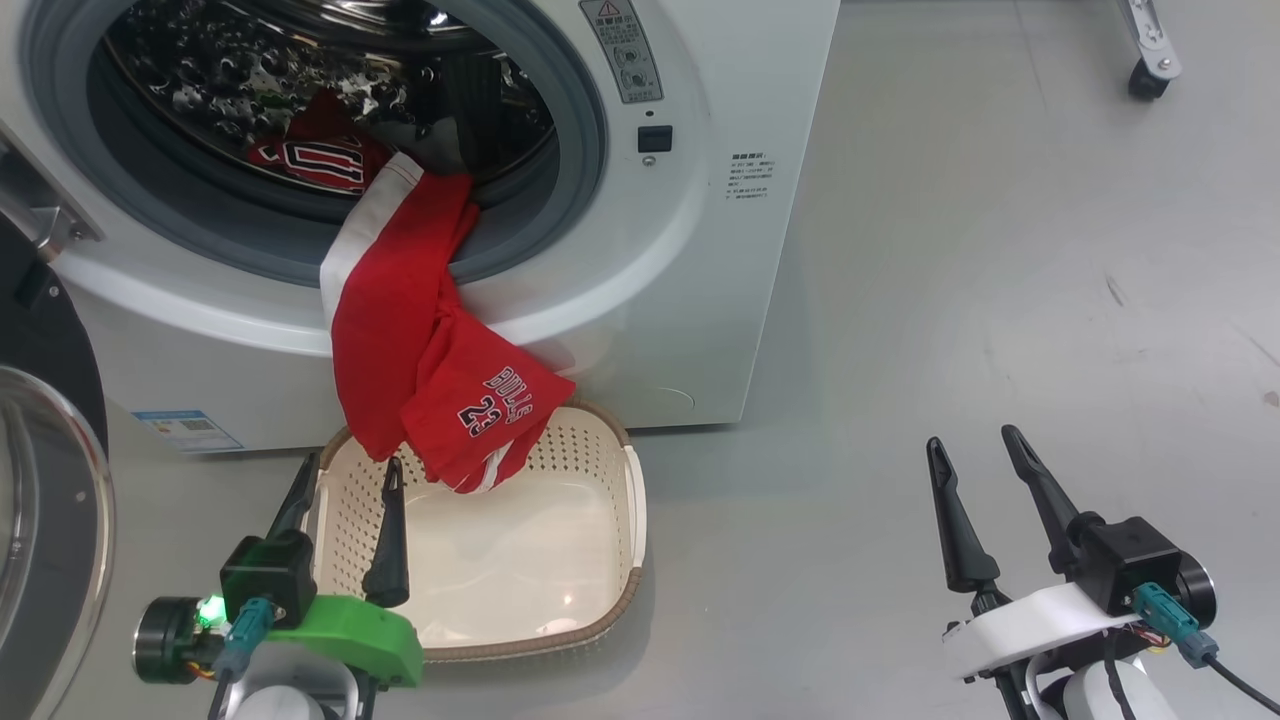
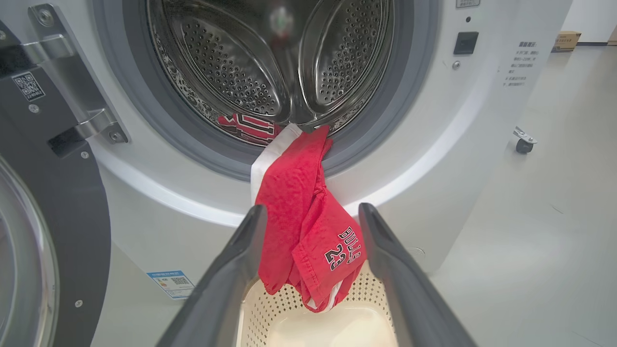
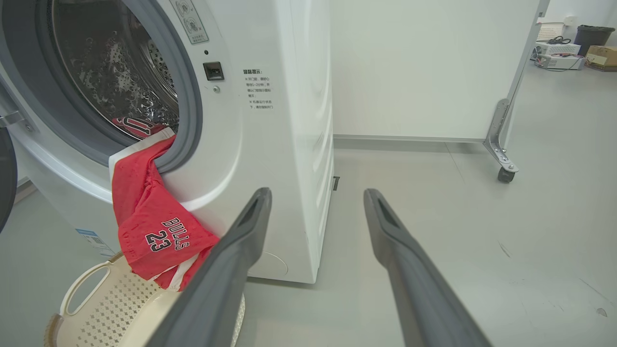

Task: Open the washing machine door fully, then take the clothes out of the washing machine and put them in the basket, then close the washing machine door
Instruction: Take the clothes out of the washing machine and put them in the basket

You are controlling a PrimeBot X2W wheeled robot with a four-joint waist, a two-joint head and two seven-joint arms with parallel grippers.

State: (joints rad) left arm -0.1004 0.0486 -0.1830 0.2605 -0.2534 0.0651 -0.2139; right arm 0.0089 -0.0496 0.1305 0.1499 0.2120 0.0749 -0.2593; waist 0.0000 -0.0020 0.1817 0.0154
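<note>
**Jersey [image 1: 400, 330] hanging from drum [image 1: 200, 70] into basket [image 1: 636, 500]**

Left gripper [image 1: 350, 462] and right gripper [image 1: 972, 437]: both spread, empty. One basket on the floor at the foot of the washing machine [image 1: 700, 250]. Two red garments: the jersey hangs long-axis vertical over the drum lip, hem in the basket. A second garment [image 1: 310, 165] lies inside the drum.

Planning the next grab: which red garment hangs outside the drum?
The garment lettered BULLS 23, draped over the gasket toward the basket; the other red garment lies inside the drum.
</note>
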